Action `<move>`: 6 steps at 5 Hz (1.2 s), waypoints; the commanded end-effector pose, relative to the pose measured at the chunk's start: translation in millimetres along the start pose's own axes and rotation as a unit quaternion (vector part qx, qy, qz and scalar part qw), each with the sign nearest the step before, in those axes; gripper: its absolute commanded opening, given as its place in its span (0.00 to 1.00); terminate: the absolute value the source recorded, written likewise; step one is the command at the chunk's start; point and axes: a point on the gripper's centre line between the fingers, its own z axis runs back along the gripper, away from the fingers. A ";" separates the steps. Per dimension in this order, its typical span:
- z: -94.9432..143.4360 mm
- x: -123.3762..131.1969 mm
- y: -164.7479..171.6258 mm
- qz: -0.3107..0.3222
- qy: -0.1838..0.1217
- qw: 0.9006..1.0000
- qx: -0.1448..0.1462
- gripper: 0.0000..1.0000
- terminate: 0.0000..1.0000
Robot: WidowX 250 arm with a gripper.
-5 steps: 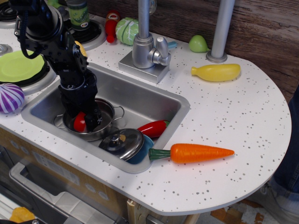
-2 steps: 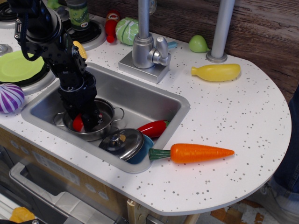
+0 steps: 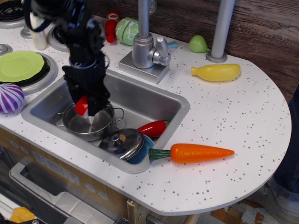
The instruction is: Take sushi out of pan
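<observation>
The tool (image 3: 87,106) pinches the sushi (image 3: 81,106) between its black fingers, the red top showing at the 9 o'clock side of the grip. The piece hangs clear above the steel pan (image 3: 88,124), which sits in the sink (image 3: 154,103) toward its 8 o'clock corner and looks empty now.

To do this step well, I judge the grip should stay firm while the arm carries the piece sideways only once it is clear of the pan's rim and wire handles. A bare stretch of the speckled surface (image 3: 224,121) toward 3 o'clock looks like a safe place to set it down. The path should steer around the faucet (image 3: 145,46) at 1 o'clock of the tool, and avoid the red chili pepper (image 3: 152,128) and the lidded blue pot (image 3: 126,144) lying at 4 o'clock of the pan.

The sushi's long axis appears to run roughly up and down, tilted slightly. A strip of white base shows below the red top, beside the fingers.
</observation>
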 end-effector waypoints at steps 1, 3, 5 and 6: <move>41.0 -25.7 1.3 0.044 -0.008 0.999 0.018 0.00 0.00; 18.0 -64.4 -3.7 0.067 -0.026 0.997 0.005 0.00 0.00; 1.6 -70.1 -4.1 0.049 -0.053 0.997 0.003 1.00 0.00; 1.6 -70.1 -4.1 0.049 -0.053 0.997 0.003 1.00 0.00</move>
